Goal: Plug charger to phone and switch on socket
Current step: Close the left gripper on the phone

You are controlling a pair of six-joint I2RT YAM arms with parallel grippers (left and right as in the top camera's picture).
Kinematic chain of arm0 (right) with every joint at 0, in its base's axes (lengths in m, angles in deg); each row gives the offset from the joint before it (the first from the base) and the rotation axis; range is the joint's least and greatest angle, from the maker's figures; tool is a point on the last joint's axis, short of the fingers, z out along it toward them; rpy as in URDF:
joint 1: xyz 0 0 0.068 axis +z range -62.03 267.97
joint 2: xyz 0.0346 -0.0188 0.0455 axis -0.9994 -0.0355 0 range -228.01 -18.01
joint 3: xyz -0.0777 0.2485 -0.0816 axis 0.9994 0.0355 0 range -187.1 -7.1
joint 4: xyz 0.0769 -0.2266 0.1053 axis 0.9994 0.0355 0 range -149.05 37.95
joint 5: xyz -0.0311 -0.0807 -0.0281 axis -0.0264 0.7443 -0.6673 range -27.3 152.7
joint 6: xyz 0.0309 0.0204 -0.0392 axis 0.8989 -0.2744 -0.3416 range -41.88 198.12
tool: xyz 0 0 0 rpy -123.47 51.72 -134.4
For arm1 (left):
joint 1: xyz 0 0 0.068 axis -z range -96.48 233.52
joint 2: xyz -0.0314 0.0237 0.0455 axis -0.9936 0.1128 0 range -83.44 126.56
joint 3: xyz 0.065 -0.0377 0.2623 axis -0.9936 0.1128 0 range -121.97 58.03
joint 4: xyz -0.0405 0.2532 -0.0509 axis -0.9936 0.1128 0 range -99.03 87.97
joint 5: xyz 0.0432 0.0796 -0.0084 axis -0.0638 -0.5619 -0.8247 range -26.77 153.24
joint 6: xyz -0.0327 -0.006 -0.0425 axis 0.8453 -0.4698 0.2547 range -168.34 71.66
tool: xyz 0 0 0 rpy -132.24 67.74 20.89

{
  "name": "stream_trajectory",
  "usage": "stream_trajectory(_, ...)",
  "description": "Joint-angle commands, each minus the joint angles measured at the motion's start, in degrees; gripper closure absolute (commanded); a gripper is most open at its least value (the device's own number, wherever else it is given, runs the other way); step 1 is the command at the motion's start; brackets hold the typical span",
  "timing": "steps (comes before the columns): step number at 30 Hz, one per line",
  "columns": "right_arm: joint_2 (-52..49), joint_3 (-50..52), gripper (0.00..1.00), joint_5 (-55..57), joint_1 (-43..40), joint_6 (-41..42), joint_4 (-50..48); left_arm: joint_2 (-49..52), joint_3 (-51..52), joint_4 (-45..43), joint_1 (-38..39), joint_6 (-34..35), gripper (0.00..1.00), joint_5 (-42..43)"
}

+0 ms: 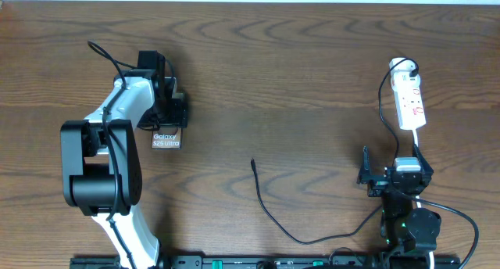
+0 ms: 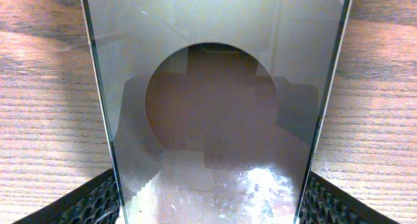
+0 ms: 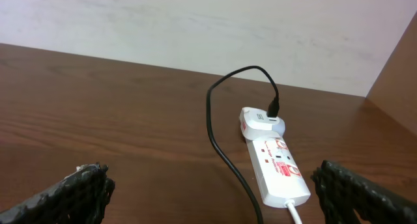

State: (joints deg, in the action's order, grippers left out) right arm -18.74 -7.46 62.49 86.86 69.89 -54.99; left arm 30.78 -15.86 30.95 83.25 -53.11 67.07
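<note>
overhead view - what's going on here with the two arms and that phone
The left gripper is down over the phone, fingers flanking its edges; whether they grip it is unclear. The right gripper hangs open just short of the socket, holding nothing. The charger runs from the socket, but its free tip lies loose on the table between the arms, not in the phone.

overhead looks down, left wrist tight on phone (image 2: 215, 55), right wrist faces socket (image 3: 277, 164)

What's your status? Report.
Right gripper open, empty. Left gripper straddling rectangular phone, grip unclear. Thin black charger cable tip loose, apart from phone. Nothing between them.
</note>
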Motion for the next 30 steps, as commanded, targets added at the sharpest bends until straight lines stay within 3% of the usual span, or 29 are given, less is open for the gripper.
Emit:
stream_trajectory(1, 0.24, 0.04, 0.01, 0.26, -0.31, -0.61, 0.28, 1.51, 1.57, -0.07, -0.02, -0.61, 0.22, -1.77)
stream_trajectory(8, 0.24, 0.04, 0.01, 0.26, -0.31, -0.61, 0.28, 1.51, 1.57, -0.07, -0.02, -0.61, 0.24, -1.77)
stream_trajectory(14, 0.24, 0.04, 0.01, 0.26, -0.31, -0.61, 0.28, 1.51, 1.57, -0.07, -0.02, -0.61, 0.33, -1.77)
stream_trajectory(24, 0.24, 0.04, 0.01, 0.26, -0.31, -0.61, 0.28, 1.51, 1.57, -0.13, -0.02, -0.59, 0.76, -1.77)
stream_trajectory(26, 0.24, 0.04, 0.01, 0.26, -0.31, -0.61, 0.31, 1.51, 1.57, -0.24, -0.02, -0.59, 0.92, -1.77)
stream_trajectory(30, 0.24, 0.04, 0.01, 0.26, -0.31, -0.61, 0.28, 1.51, 1.57, -0.31, -0.02, -0.61, 0.92, -1.77)
